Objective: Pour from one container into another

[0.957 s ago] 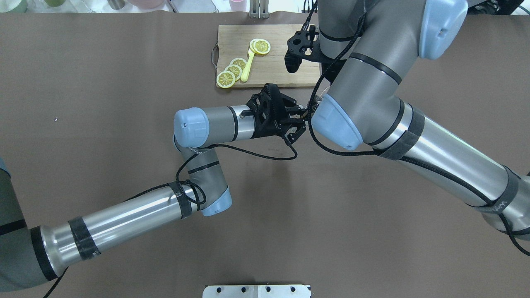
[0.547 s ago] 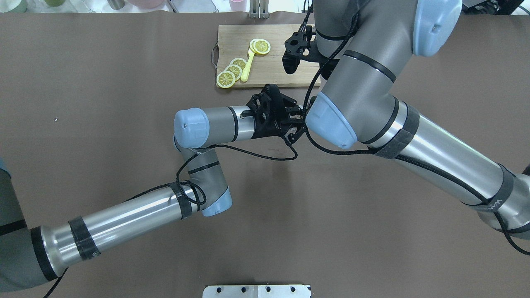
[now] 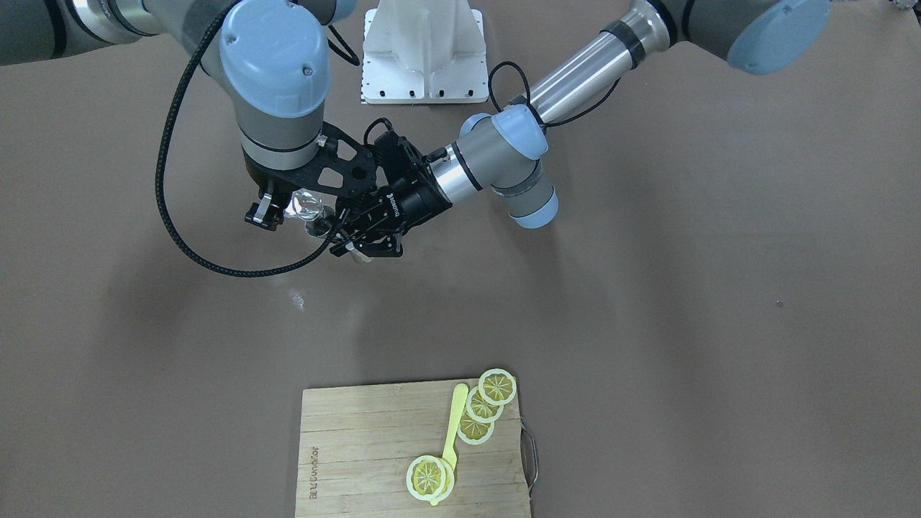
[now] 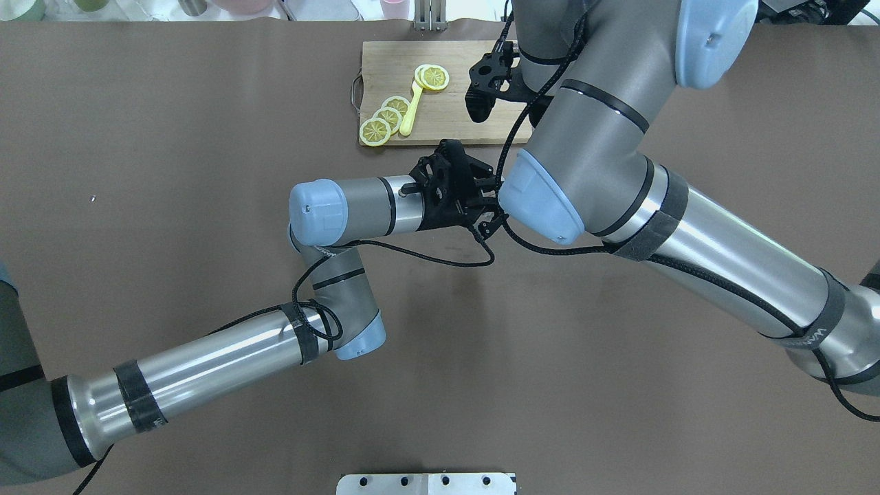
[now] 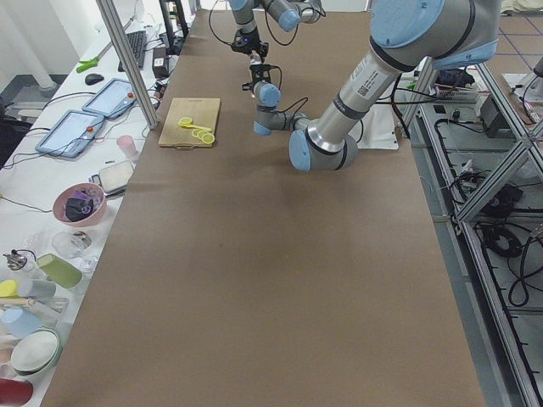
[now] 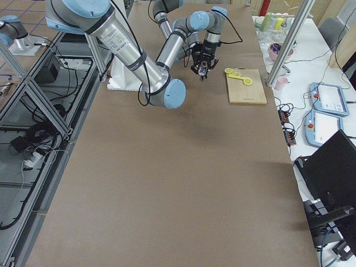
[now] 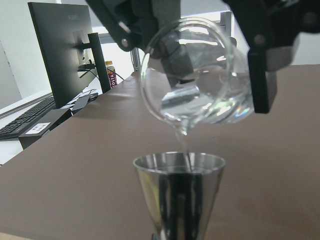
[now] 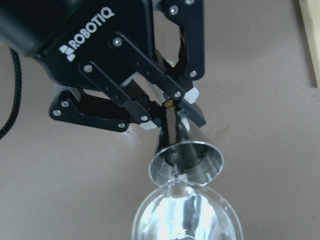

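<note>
Two vessels meet above the brown table (image 3: 647, 288), near its middle and well apart from the cutting board (image 3: 360, 432). We find the left gripper (image 8: 170, 107) reaching in sideways, clamped on the narrow waist of the jigger (image 8: 187, 161). The jigger stands upright with its mouth up and its long axis vertical, seemingly lifted off the table. The right gripper (image 7: 215, 65) hangs from above, its fingers (image 7: 262, 80) pressed on either side of the glass cup (image 7: 195, 75). The cup is tipped toward level, its lip lowest and directly over the jigger's mouth, just apart from the rim. A thin clear thread runs from the lip into the steel cone, so we judge the glass the source here and the jigger the receiver. Some liquid sits in the glass's belly. Everything turns on the lip staying above the mouth. We judge the next move calls for more roll from the right wrist while the left keeps level. Sideways drift would send the stream onto the table. A pale fleck (image 3: 297, 298) lies there; whether it is a spill, we cannot tell.
</note>
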You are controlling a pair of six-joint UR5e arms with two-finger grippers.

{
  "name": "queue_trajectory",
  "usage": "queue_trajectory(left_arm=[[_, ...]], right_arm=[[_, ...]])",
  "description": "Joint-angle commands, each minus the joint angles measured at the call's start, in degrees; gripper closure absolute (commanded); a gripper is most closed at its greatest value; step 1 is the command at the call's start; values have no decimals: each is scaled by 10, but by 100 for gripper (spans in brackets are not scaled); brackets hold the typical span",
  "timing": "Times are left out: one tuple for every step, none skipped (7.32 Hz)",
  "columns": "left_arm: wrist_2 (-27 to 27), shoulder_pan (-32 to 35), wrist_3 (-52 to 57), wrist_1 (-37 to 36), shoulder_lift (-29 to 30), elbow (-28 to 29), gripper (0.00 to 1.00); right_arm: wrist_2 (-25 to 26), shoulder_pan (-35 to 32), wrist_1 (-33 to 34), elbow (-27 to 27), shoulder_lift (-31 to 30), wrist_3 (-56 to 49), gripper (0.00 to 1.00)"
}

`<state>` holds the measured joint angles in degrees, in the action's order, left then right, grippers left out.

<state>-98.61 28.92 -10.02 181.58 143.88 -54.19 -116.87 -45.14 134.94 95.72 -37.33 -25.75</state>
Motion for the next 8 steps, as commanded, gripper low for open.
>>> queue_trajectory(left_arm=[[-1, 0, 0, 0, 0, -1, 100], [-1, 0, 0, 0, 0, -3, 100], [-1, 0, 0, 0, 0, -3, 100], [-1, 0, 0, 0, 0, -3, 100], [-1, 0, 0, 0, 0, -3, 100], [-1, 0, 0, 0, -1, -3, 100], [-1, 0, 0, 0, 0, -3, 100], [-1, 0, 0, 0, 0, -3, 100]], right_arm=[[2, 1, 11, -4, 5, -5, 100], [2, 1, 11, -3, 6, -7, 100], [2, 1, 11, 1, 5, -10, 100], [2, -1, 11, 6, 3, -11, 100], [2, -3, 9, 20, -1, -11, 100], [2, -3, 6, 48, -25, -10, 100], [2, -4, 2, 68, -40, -5, 100], [2, -5, -12, 70, -41, -4, 100]])
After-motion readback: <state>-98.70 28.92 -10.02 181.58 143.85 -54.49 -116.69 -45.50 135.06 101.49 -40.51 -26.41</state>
